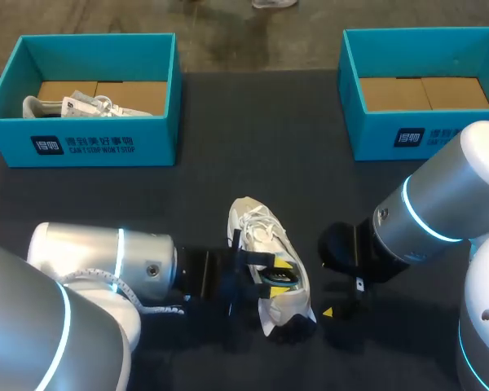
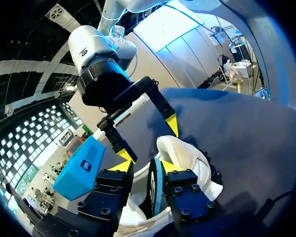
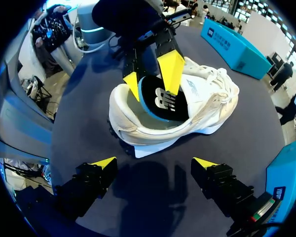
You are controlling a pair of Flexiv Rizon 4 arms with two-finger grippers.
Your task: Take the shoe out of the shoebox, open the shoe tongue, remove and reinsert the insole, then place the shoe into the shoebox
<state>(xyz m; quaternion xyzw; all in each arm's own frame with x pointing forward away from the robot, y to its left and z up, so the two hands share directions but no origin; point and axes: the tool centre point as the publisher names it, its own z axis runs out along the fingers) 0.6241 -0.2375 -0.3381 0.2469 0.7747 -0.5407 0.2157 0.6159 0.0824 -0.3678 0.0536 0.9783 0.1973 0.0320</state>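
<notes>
Left gripper [image 2: 145, 167] is clamped on dark insole with blue edge [image 3: 160, 101], one yellow tip on each side of it, narrow gap. Insole stands up curved out of the opening of white lace-up sneaker [image 1: 265, 236], lower part still inside. Sneaker sits upright on its sole on dark table [image 1: 228, 179], roughly mid-table near the robot's side, toe toward the far edge, heel toward the robot, laces loose. Left arm comes in low from the left, its gripper reaching into the sneaker's opening from that side. Right gripper [image 3: 154, 163] has its fingers spread wide, nothing between them and touching nothing; it hangs over bare table just beside the sneaker's heel, on the right, facing it. From the right wrist view the left gripper's fingers sit over the sneaker's opening. Teal cardboard shoebox at far left [image 1: 98, 142] is open, with a second white shoe [image 1: 45, 106] and crumpled white paper inside. Second teal cardboard box at far right [image 1: 416, 134] is open too, brown bottom showing. Both boxes are well apart from the sneaker.
</notes>
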